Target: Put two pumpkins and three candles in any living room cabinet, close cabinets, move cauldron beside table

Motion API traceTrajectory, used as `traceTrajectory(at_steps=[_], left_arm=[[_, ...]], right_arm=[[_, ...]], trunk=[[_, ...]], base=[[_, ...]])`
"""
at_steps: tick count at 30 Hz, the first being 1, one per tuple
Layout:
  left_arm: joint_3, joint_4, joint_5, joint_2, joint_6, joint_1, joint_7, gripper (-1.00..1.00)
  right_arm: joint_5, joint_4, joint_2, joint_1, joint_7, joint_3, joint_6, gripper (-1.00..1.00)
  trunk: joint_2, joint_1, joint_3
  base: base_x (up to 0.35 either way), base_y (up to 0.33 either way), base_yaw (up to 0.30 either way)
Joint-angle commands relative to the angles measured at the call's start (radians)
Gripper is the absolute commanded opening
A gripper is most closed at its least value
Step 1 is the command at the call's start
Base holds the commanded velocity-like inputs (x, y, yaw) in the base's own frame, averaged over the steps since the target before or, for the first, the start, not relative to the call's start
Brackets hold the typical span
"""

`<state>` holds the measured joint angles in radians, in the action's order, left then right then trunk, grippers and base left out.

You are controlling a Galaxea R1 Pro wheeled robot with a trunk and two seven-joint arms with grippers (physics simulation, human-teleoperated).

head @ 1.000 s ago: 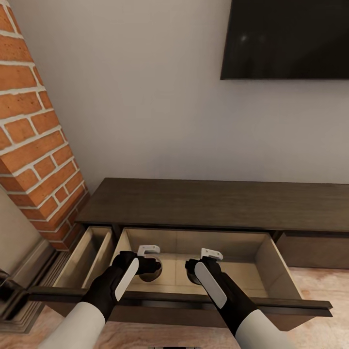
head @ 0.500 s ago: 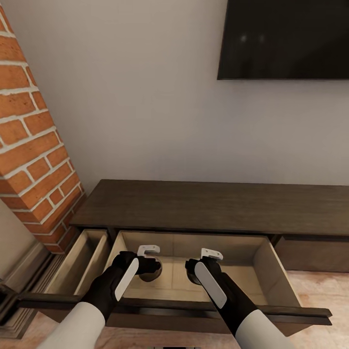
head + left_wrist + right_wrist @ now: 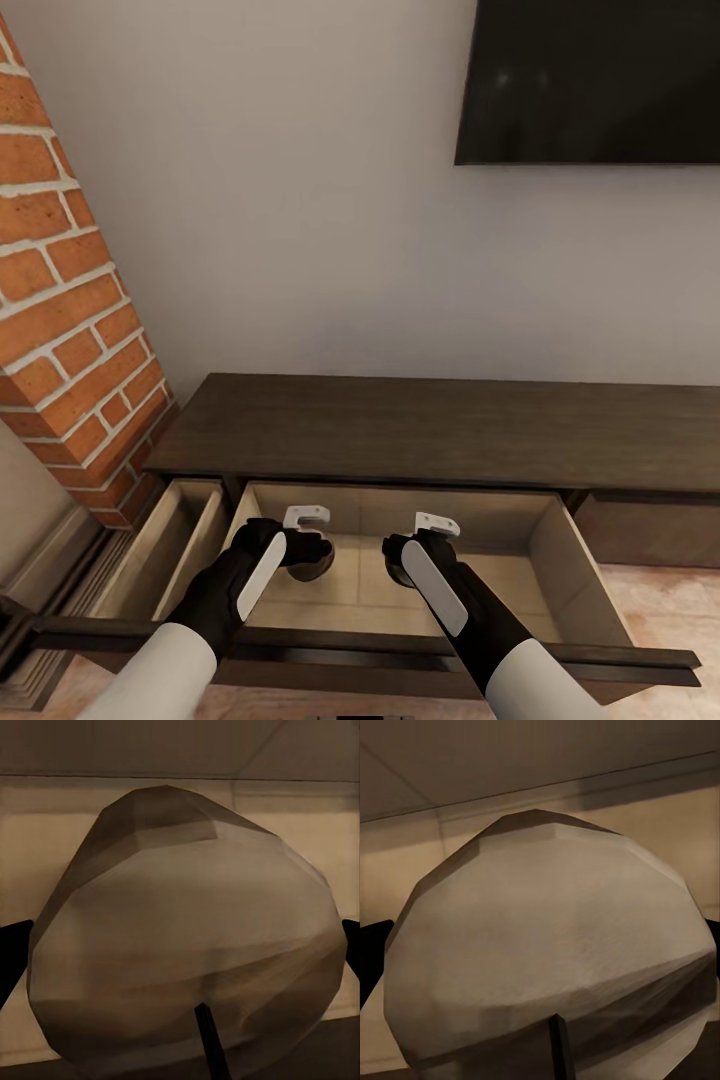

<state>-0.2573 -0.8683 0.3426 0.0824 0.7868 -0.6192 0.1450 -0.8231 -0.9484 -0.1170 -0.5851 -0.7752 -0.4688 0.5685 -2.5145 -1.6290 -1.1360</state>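
Drawer front [image 3: 360, 650] lower than before; candle [image 3: 187, 945] between left pincer [image 3: 180, 960] tips.

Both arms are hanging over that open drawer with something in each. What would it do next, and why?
Probably lower both and let go. The left end effector and right end effector each hold a candle above the floor of the cabinet's open drawer, so only the release seems left.

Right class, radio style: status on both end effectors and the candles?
Left end effector shut on candle. Right end effector shut on second candle. Both over open cabinet drawer. Nothing blocking.
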Motion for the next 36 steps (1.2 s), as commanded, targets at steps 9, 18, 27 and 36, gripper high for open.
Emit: traceTrajectory(at_steps=[9, 18, 27, 36], left_arm=[[-0.002, -0.001, 0.01, 0.0, 0.003, 0.0, 0.008, -1.0], [-0.002, -0.001, 0.01, -0.001, 0.003, 0.0, 0.008, -1.0], [-0.002, -0.001, 0.01, -0.001, 0.003, 0.0, 0.008, -1.0], [-0.002, -0.001, 0.01, -0.001, 0.003, 0.0, 0.008, -1.0]], right_arm=[[-0.007, -0.001, 0.0, -0.001, -0.009, -0.002, 0.002, -1.0], [-0.007, -0.001, 0.0, -0.001, -0.009, -0.002, 0.002, -1.0], [-0.007, -0.001, -0.003, -0.001, -0.009, -0.002, 0.002, -1.0], [-0.007, -0.001, -0.006, -0.001, -0.009, -0.002, 0.002, 1.0]], trunk=[[-0.002, -0.003, -0.024], [-0.003, -0.005, -0.047], [-0.003, -0.005, -0.047], [-0.003, -0.005, -0.047]], base=[[0.002, 0.001, 0.0], [0.0, 0.0, 0.0], [0.0, 0.0, 0.0], [0.0, 0.0, 0.0]])
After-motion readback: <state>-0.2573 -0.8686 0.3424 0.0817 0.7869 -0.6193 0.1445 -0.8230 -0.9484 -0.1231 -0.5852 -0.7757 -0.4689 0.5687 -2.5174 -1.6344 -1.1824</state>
